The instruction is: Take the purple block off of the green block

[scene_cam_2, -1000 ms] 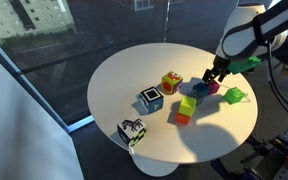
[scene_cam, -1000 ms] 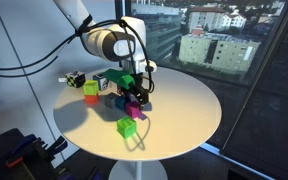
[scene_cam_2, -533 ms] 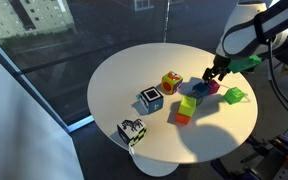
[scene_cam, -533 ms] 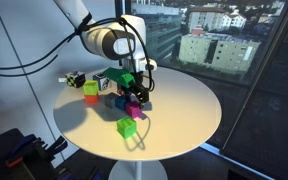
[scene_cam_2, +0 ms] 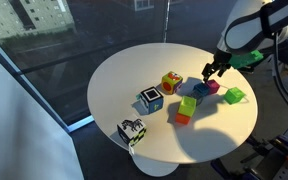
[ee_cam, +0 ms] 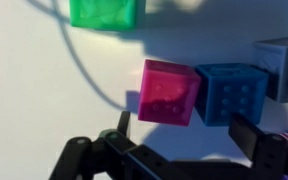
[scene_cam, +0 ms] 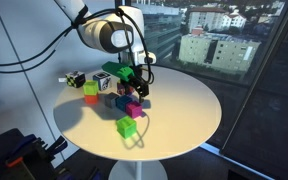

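The gripper (ee_cam: 180, 125) hangs wide open and empty above the purple block (ee_cam: 169, 92). The block sits on the tabletop (ee_cam: 44, 80) just beside a dark blue block (ee_cam: 229, 93), apart from the green block (ee_cam: 104, 12). It looks light, rigid and dotted with small bumps, so pinch the two faces clear of its neighbour.

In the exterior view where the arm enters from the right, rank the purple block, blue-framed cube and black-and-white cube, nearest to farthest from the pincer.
1. purple block, directly under the pincer.
2. blue-framed cube, further left, toward the middle.
3. black-and-white cube, lower left, at the edge of the table.
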Controlling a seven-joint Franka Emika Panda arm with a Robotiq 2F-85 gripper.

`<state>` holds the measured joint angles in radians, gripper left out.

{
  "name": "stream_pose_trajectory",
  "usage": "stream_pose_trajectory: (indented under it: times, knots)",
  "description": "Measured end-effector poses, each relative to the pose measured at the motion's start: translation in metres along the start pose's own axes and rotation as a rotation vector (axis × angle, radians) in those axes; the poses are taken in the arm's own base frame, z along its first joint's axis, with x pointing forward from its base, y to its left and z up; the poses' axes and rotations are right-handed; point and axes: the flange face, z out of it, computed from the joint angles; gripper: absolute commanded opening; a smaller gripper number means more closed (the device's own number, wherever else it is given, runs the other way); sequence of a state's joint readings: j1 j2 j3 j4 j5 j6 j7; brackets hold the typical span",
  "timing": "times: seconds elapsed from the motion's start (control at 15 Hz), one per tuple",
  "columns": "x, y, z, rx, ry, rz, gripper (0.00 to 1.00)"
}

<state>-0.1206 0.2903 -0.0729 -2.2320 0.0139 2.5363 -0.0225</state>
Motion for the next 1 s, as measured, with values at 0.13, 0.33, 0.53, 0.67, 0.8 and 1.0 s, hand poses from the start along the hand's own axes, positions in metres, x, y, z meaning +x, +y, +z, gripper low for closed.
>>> stream_pose_trajectory:
  times: [0.13, 0.33, 0.53, 0.67, 0.8, 1.0]
  knots:
    - [0.000, -0.006, -0.003, 0.004, 0.003, -0.009, 1.00]
    - [0.000, -0.018, -0.003, 0.015, 0.001, -0.025, 1.00]
    - [-0.003, -0.030, -0.002, 0.023, -0.015, -0.041, 1.00]
    - [-0.005, -0.037, -0.001, 0.024, -0.025, -0.053, 1.00]
    - [-0.008, -0.042, 0.001, 0.025, -0.040, -0.063, 1.00]
    - [-0.016, -0.050, 0.002, 0.025, -0.074, -0.079, 1.00]
